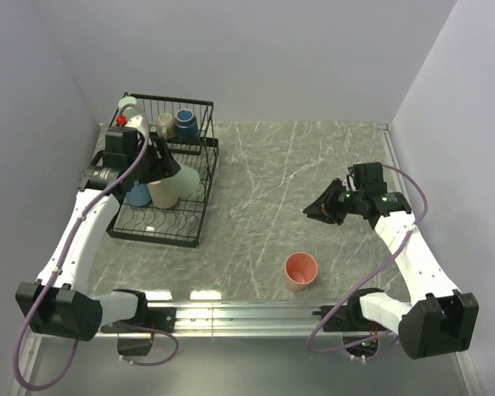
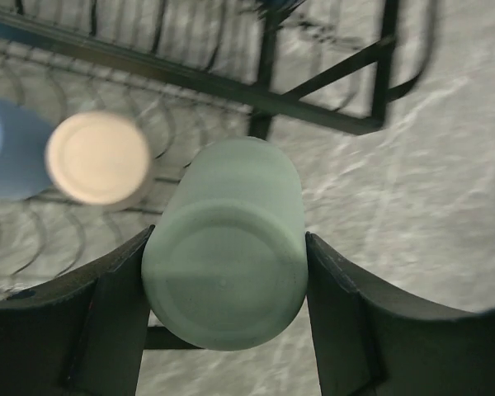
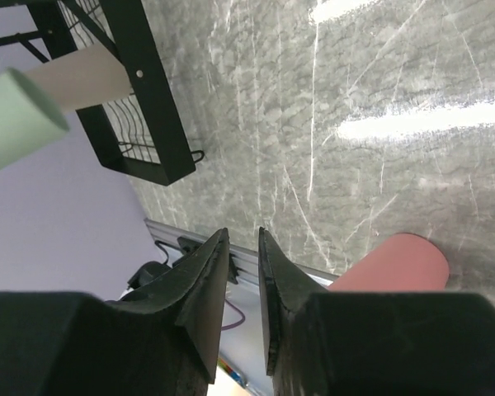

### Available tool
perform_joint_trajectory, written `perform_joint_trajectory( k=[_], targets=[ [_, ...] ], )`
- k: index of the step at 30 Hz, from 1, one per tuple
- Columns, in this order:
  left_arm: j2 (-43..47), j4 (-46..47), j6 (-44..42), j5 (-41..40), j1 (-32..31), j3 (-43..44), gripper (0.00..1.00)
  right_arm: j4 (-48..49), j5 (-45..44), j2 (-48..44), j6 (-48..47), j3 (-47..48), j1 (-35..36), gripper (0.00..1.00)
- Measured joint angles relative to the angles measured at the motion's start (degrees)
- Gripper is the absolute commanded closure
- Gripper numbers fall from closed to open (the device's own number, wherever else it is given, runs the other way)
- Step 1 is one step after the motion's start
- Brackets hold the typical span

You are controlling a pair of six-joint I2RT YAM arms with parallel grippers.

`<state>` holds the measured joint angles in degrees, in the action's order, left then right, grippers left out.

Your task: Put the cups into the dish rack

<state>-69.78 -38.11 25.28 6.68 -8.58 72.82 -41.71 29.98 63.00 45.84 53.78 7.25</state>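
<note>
My left gripper (image 1: 173, 169) is shut on a pale green cup (image 1: 188, 179) and holds it over the lower tier of the black wire dish rack (image 1: 200, 216). In the left wrist view the cup's base (image 2: 224, 285) sits between both fingers (image 2: 115, 305). An upturned beige tumbler (image 1: 163, 195) and a light blue tumbler (image 1: 138, 195) stand in the lower tier beside it. A small beige mug (image 1: 165, 124) and a dark-blue cup (image 1: 186, 124) sit in the upper basket, with another pale green cup (image 1: 128, 105) at its back left corner. A salmon cup (image 1: 300, 271) stands on the table. My right gripper (image 1: 312, 212) is shut and empty above the table.
Marble-patterned tabletop (image 1: 272, 190) with walls at the back and sides. A metal rail (image 1: 231, 313) runs along the near edge. In the right wrist view the salmon cup (image 3: 392, 262) lies to the right of my fingers, the rack (image 3: 140, 107) far off.
</note>
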Motion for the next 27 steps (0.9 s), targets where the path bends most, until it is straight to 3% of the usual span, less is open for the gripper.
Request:
perform_joint_trajectory(
  k=[4, 15, 27],
  targets=[
    [-0.37, -2.03, -2.54, -4.59, -1.07, 0.00, 1.00, -0.20, -0.13, 0.04, -0.61, 0.00, 0.02, 0.74],
    [-0.59, 1.11, -3.32, -8.04, -5.84, -4.66, 1.00, -0.37, -0.28, 1.60, -1.53, 0.00, 0.07, 0.77],
    [-8.39, 3.96, -3.48, -15.76, -12.02, -4.59, 1.00, -1.01, -0.50, 2.49, -2.32, 0.00, 0.11, 0.79]
  ],
)
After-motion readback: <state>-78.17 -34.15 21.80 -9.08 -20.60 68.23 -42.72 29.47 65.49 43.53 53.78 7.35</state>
